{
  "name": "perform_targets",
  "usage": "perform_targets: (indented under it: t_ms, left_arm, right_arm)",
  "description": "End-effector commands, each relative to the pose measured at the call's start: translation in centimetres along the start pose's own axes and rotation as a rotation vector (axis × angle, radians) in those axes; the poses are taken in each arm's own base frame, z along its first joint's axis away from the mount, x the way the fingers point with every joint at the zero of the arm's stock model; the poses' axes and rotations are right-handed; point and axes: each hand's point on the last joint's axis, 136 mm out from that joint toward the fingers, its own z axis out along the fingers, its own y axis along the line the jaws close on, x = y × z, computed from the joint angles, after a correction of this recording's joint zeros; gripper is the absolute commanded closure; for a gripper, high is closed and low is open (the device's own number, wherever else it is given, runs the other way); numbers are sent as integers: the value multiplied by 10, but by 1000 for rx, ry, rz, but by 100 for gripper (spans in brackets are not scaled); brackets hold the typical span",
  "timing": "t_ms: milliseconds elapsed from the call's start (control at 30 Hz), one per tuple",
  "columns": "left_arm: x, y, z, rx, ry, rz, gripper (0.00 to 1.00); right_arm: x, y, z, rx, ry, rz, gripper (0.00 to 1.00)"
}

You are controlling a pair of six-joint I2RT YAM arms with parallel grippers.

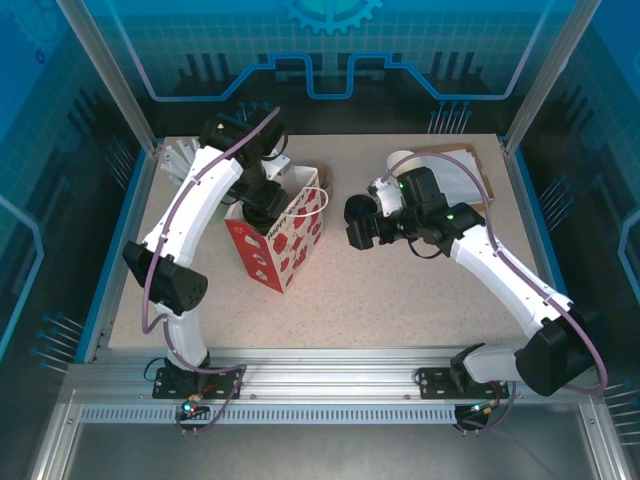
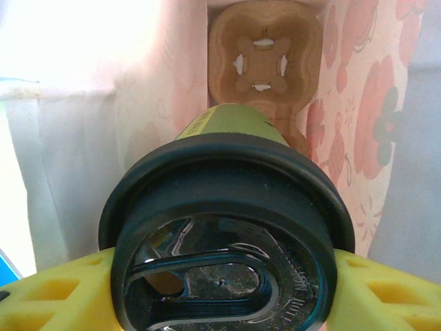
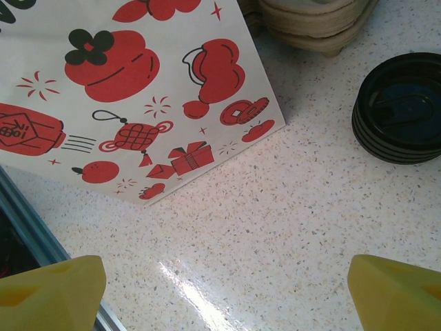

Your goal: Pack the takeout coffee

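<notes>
The takeout coffee (image 2: 231, 131), an olive-green cup with a black lid (image 2: 227, 200), sits between the yellow fingers (image 2: 55, 293) of my left gripper (image 2: 224, 276), which is shut on the lid itself. The cup hangs inside the white bag with red prints (image 1: 290, 240), above a brown cardboard cup carrier (image 2: 265, 58) at the bag's bottom. In the top view my left gripper (image 1: 262, 205) reaches down into the bag's open mouth. My right gripper (image 1: 358, 222) hovers open over bare table just right of the bag (image 3: 124, 83), nothing between its fingers (image 3: 396, 289).
A squat stack of black lids (image 3: 400, 110) stands on the speckled table (image 3: 275, 227) right of the bag. A pile of brown cardboard carriers (image 3: 317, 21) lies beyond it. A brown board (image 1: 455, 170) lies at the back right. Metal posts frame the table's corners.
</notes>
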Motion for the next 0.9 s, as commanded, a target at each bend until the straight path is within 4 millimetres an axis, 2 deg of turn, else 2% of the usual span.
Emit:
perform_targets:
  t_ms: [0,867]
  left_arm:
    - [27,3,6,7,125,-21,59]
    - [34,-6,21,93,128,-39,61]
  right_arm:
    - [1,2,6,2,9,-28,8]
    - [7,1,12,5,30,-27,8]
